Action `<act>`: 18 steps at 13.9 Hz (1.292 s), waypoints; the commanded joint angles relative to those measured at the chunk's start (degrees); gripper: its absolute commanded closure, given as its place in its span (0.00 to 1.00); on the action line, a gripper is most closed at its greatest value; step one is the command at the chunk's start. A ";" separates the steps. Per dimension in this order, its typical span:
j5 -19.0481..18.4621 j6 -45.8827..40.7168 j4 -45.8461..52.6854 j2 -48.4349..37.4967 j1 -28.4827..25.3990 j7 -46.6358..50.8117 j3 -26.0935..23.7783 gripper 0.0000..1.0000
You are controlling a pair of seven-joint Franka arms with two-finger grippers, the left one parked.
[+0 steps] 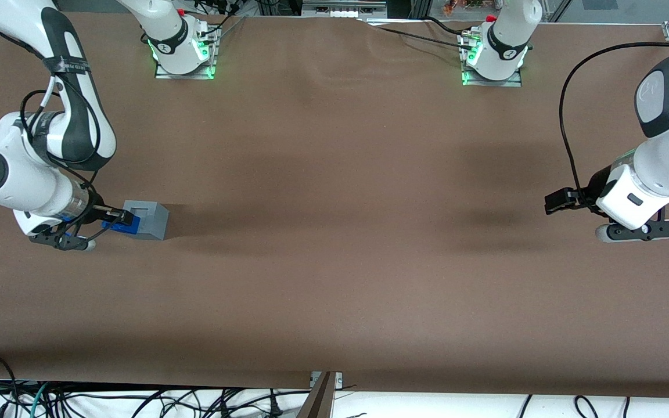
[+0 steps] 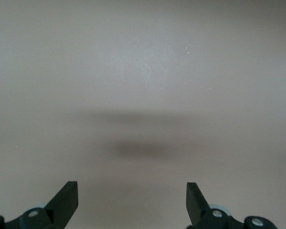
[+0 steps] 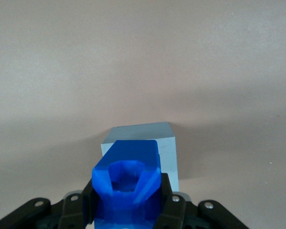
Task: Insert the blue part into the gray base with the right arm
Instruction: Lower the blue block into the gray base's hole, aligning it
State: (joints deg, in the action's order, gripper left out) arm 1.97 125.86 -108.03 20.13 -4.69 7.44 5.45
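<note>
- In the wrist view the blue part [image 3: 127, 183] covers most of the gray base [image 3: 152, 136], hiding its recess; the part's lower end runs off the picture
- The gripper [image 1: 118, 217] fingers' [image 3: 169, 210] tips sit in sight against the part
- In the front view the right arm [image 1: 38, 168] is cut by the picture's edge

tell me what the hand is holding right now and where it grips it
The right arm's hand is shut on the blue part, fingers clamped on its two sides, beside the gray base.
</note>
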 commanded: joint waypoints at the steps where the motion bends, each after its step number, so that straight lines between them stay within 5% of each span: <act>1: -0.73 5.08 -5.52 -2.46 0.04 1.44 -1.05 1.00; 18: -0.74 3.69 -8.25 -4.84 0.30 -6.11 -0.79 1.00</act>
State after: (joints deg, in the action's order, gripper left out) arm 1.76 128.68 -114.76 16.78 -4.71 3.32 4.63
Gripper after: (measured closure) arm 0.493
